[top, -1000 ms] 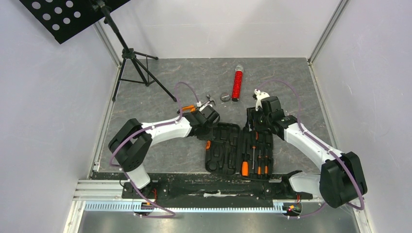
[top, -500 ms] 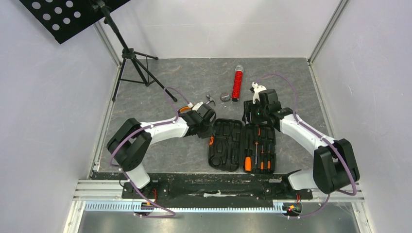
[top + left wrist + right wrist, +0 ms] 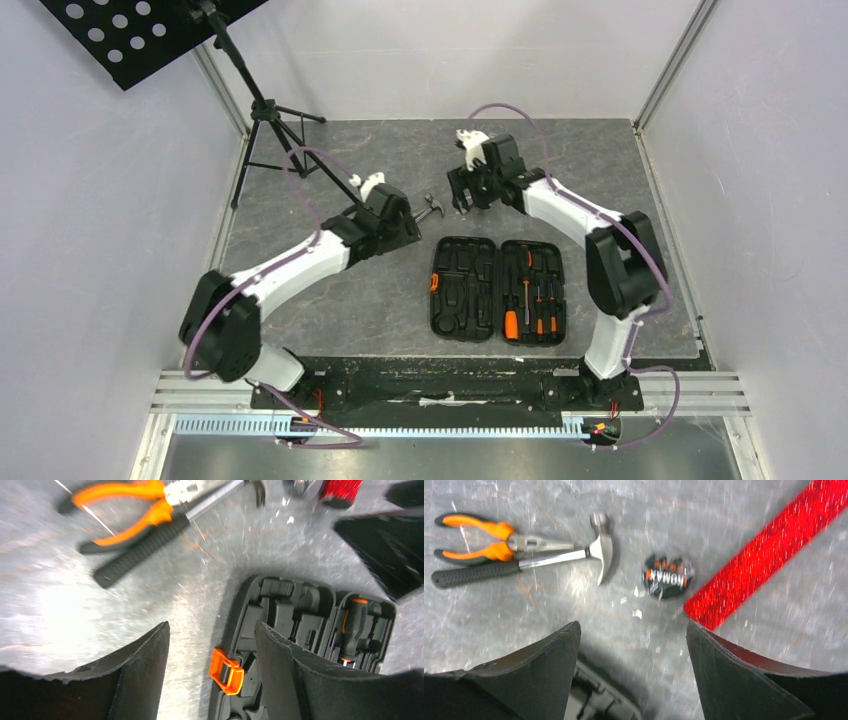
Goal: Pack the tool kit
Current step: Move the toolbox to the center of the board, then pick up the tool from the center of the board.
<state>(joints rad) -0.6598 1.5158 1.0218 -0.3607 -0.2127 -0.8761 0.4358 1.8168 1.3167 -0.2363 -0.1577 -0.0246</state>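
The case (image 3: 497, 290) lies open on the surface (image 3: 380, 320) with screwdrivers (image 3: 527, 310) already slotted, while pliers (image 3: 499, 542) and hammer (image 3: 514, 567) lie loose just beyond it, and the left tool (image 3: 212, 635) and right tool (image 3: 631, 627) hover spread and empty.

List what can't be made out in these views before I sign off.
- Pliers: top view, hidden under the left arm.
- Red tube: top view, covered by the right arm; right wrist view, cut off at the top-right corner.
- Round disc: right wrist view, label blurred.
- Case: left wrist view, near part cut off by the bottom edge.
- Screwdrivers: top view, too small to tell the tips.
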